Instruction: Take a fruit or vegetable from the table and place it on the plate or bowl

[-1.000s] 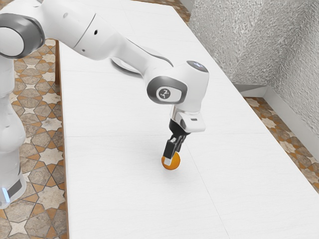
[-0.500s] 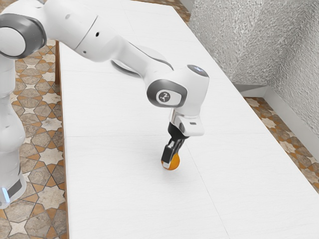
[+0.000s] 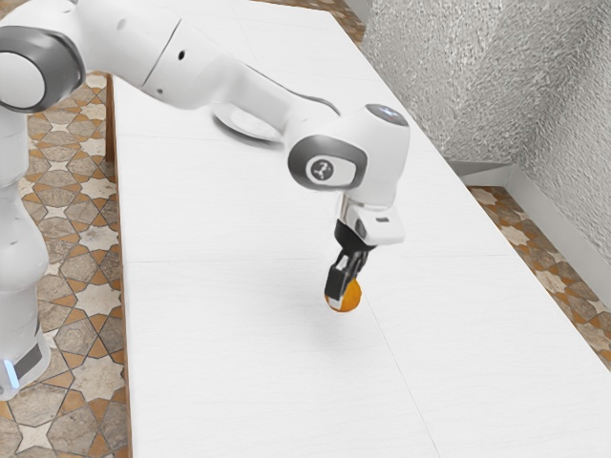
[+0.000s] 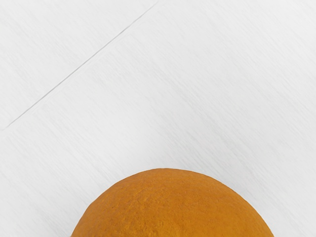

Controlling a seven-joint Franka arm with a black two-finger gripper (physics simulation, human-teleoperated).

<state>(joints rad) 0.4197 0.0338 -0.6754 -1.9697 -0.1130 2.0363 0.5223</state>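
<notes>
Hanging from the arm (image 3: pixel 229 81), which reaches in from the exterior view's left, the jaws point down over the middle of the white surface (image 3: pixel 239 372) and are clenched on an orange (image 3: pixel 351 300). One black jaw lies across the side of the fruit that faces the camera, and the other is behind it. The orange sits low at the very tips, roughly midway between the two long edges of the surface and just beside the spot where two thin seams in the top meet. Whether its underside touches the surface or hangs just clear of it I cannot tell from this side.

The exterior view gives the wider setting. A white plate (image 3: pixel 246 131) lies toward the far end of the surface, partly covered by the forearm and well apart from the orange. A patterned tile floor (image 3: pixel 67 286) runs along the long edge at that view's left, and a grey textured wall (image 3: pixel 477 76) stands past the opposite long edge.

The wrist view gives what the side camera cannot — the fruit close up. Its rounded, finely dimpled skin (image 4: pixel 173 210) bulges directly under the hand. Beyond it lies the pale, faintly grained surface (image 4: pixel 207 89), with one thin seam (image 4: pixel 79 64) running slantwise — apart from the orange, not touching it.
</notes>
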